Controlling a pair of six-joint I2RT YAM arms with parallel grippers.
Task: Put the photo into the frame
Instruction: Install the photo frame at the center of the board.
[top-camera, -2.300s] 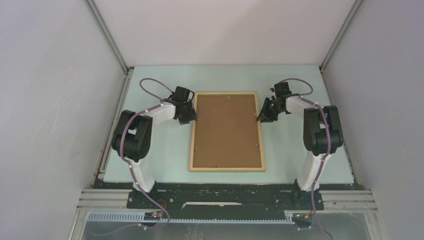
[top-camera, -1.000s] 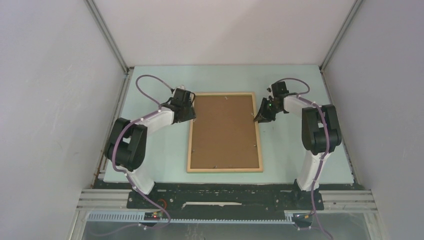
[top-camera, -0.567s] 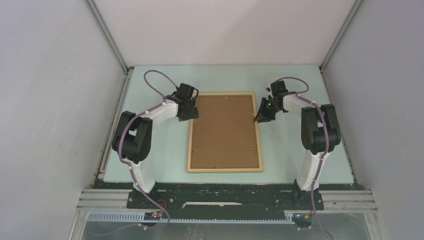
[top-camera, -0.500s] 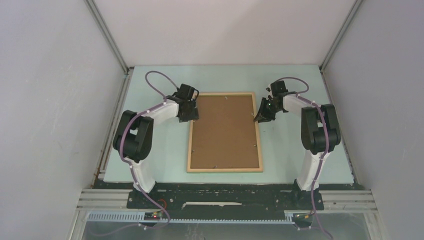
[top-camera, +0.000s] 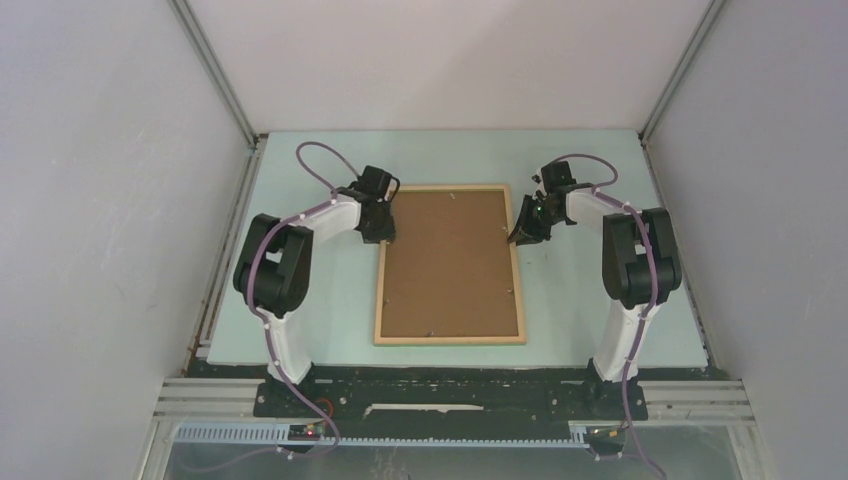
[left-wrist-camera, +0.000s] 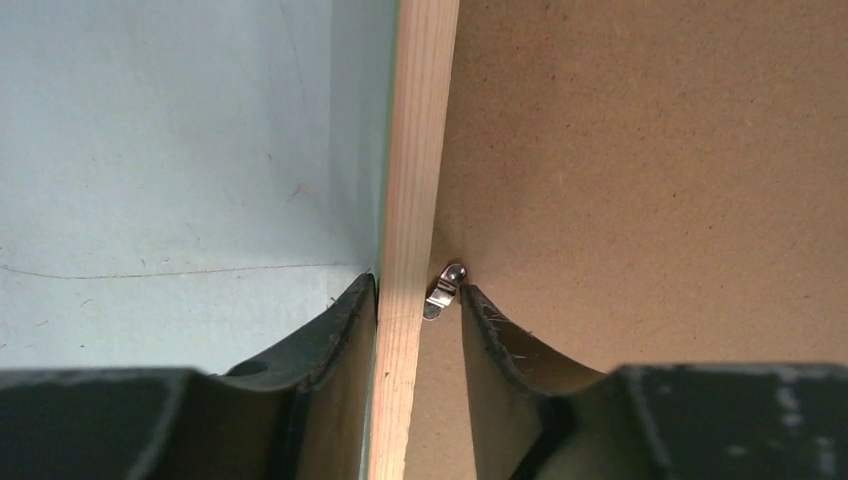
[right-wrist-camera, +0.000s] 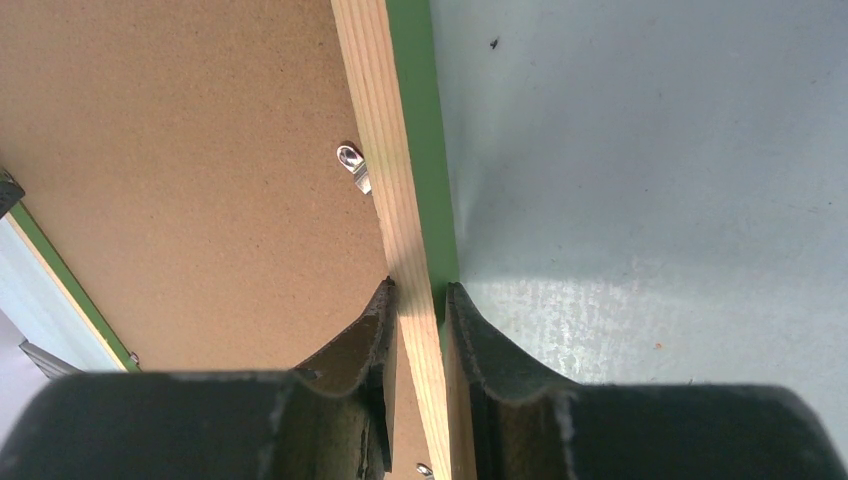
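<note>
The frame lies face down mid-table, its pale wood rails around the brown backing board. The photo is hidden. My left gripper straddles the left rail. One finger presses the rail's outer edge, the other touches a small metal clip beside the rail, and it is still closing on rail and clip. My right gripper is shut on the right rail, whose green side shows next to it.
The pale green table surrounds the frame. Another metal clip sits on the board by the right rail, and more clips dot the board's edges. Grey enclosure walls stand on three sides.
My left arm's elbow swung right and the gripper stayed in place on the left rail; its jaws narrowed toward the clip. The right gripper and the frame shifted slightly left.
</note>
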